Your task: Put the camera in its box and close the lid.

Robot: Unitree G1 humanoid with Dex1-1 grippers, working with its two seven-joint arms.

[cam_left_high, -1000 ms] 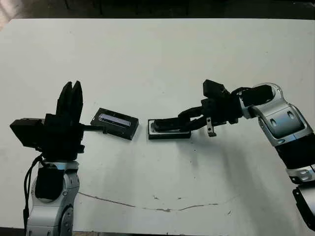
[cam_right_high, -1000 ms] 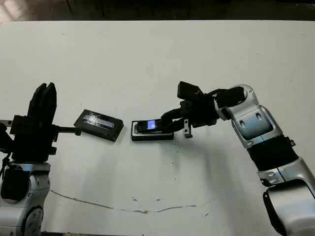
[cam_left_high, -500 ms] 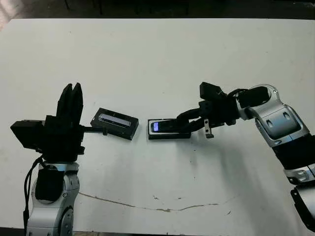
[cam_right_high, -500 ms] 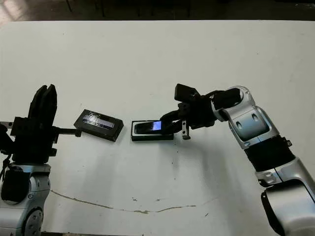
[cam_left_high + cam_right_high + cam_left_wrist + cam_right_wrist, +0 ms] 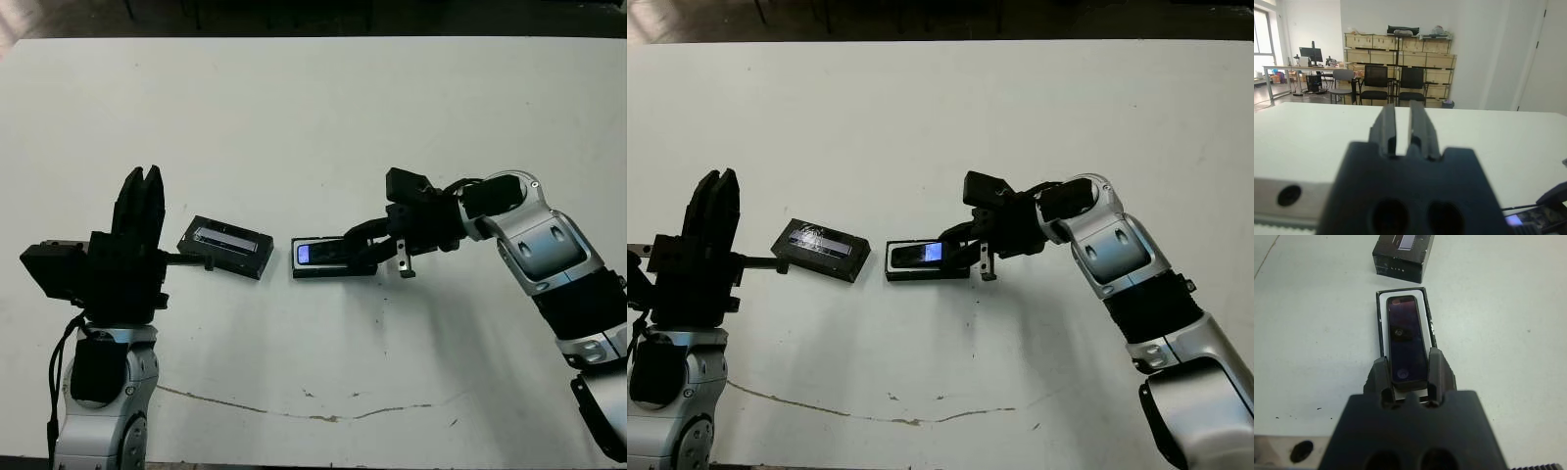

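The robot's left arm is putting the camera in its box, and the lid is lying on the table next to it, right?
Not quite. It's the right gripper holding the camera over the box, as the right wrist view shows. The left gripper is raised, holding nothing. The lid does lie on the table beside the box.

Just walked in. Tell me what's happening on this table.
The right gripper is lowering the camera into its box; its jaws sit on either side of the camera's near end, and the far end is already in the white-lined tray. The lid lies flat on the table just to the left of the box, not yet on. The left gripper is raised beside the lid, pointing forward with its jaws shut, holding nothing.
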